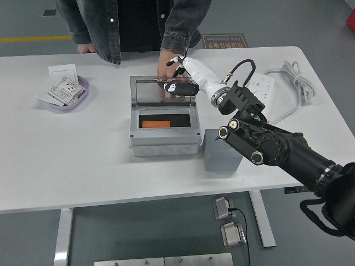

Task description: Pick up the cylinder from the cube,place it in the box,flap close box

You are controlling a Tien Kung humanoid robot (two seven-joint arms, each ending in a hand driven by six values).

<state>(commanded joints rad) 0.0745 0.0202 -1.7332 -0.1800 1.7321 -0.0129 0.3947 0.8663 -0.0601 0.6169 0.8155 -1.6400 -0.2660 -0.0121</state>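
Fingers (173, 87) of the robot's right hand (183, 75) lie against the top edge of the raised clear lid (163, 90), stretched out and black-tipped, with nothing held in them; the white palm sits just behind the lid's right corner. The black forearm (277, 149) runs back from that hand towards the lower right, crossing over the grey cube (219, 158), so most of the cube's top is hidden and I cannot see whether anything sits in it.

The box (164, 130) is a grey housing standing open near the middle of the white table (83, 160), its lid upright at the back. Inside, on the dark floor, lies an orange piece (156, 124), flat, towards the left; it looks to be the cylinder resting in the box, though its shape is hard to make out. The cube stands just beside the box's right front corner.

Behind the lid, a person's hand (169, 69) rests flat on the table, seen partly through the clear panel, close by the robot's fingers. The person stands at the far edge in a dark denim jacket (111, 22).

Away to the left sits a purple dish (69, 91) holding white cards. At the far right are a white power strip (258, 84) and its coiled cable (297, 83).
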